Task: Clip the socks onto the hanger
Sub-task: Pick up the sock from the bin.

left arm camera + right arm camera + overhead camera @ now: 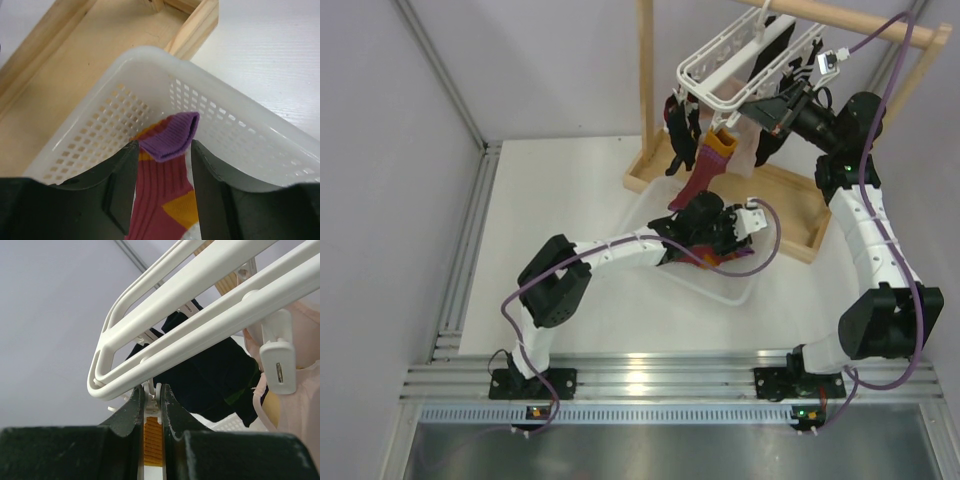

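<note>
Right gripper [150, 392] fingers nearly closed, pinching a white peg [151, 412] under the hanger [200, 287] corner. An orange strip of sock [153, 440] sits just below between the fingers, and whether the peg bites it is hidden. Behind hang navy socks [210, 375], partly blocked by hanger bars, and a pink garment [300, 410] cut off at the right edge. Left gripper [164, 147] is part open and empty over another maroon sock in the basket [240, 135], purple cuff folded past the fingertips, lower sock cut off by the frame, wooden rack [65, 75] base beyond.
</note>
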`<control>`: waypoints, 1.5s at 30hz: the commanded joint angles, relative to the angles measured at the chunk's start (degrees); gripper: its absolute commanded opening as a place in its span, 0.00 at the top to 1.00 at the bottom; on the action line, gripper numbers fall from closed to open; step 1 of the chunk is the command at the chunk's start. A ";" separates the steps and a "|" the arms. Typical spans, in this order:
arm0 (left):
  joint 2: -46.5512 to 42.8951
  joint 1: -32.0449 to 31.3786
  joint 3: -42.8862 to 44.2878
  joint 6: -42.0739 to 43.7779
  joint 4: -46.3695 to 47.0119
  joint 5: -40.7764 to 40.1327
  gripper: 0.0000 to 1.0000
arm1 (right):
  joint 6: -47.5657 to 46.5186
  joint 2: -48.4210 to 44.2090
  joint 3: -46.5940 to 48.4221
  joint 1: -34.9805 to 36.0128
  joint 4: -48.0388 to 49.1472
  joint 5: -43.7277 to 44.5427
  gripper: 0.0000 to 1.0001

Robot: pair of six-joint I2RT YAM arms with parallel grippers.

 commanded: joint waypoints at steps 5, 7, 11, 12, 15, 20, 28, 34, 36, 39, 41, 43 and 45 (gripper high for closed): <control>-5.14 4.13 -1.68 -8.50 -7.66 0.06 0.50 | 0.55 0.17 2.03 -0.44 2.20 -0.66 1.00; -3.03 5.63 0.68 -5.62 -14.84 1.81 0.49 | 0.29 0.17 2.03 -0.36 2.11 -0.66 1.00; 0.83 6.69 3.68 2.12 -23.75 3.41 0.48 | 0.20 0.52 2.03 -0.44 1.94 -0.57 1.00; 1.37 6.69 3.77 4.22 -24.29 2.89 0.48 | 0.20 0.52 2.03 -0.44 1.94 -0.49 1.00; 3.91 6.86 4.91 7.75 -26.75 0.69 0.48 | 0.20 0.70 1.95 -0.44 1.85 -0.40 1.00; 8.83 7.21 9.04 11.88 -32.45 -1.42 0.48 | -0.50 0.70 2.30 -0.53 0.97 -0.48 1.00; 12.01 7.48 13.26 16.55 -41.06 -2.66 0.88 | -0.68 0.52 1.86 -0.88 0.79 -0.48 1.00; 6.04 7.83 13.18 19.18 -46.33 -3.62 1.00 | -0.59 0.52 2.03 -0.88 0.79 -0.57 1.00; 2.79 8.00 13.00 21.37 -48.19 -4.67 1.00 | -0.59 0.52 2.21 -0.88 0.79 -0.66 1.00; -0.73 8.44 13.09 24.88 -52.93 -6.52 1.00 | -0.33 0.35 1.95 -0.80 0.97 -0.75 1.00; -2.23 9.06 13.18 25.86 -54.87 -7.57 1.00 | -0.06 0.26 1.86 -0.88 1.49 -0.84 1.00; -3.11 9.76 13.09 27.18 -56.28 -7.67 1.00 | 0.11 0.26 1.68 -0.88 1.85 -0.84 1.00; -3.46 10.29 12.13 28.67 -57.16 -8.37 1.00 | 0.12 0.17 1.42 -0.80 1.93 -0.92 1.00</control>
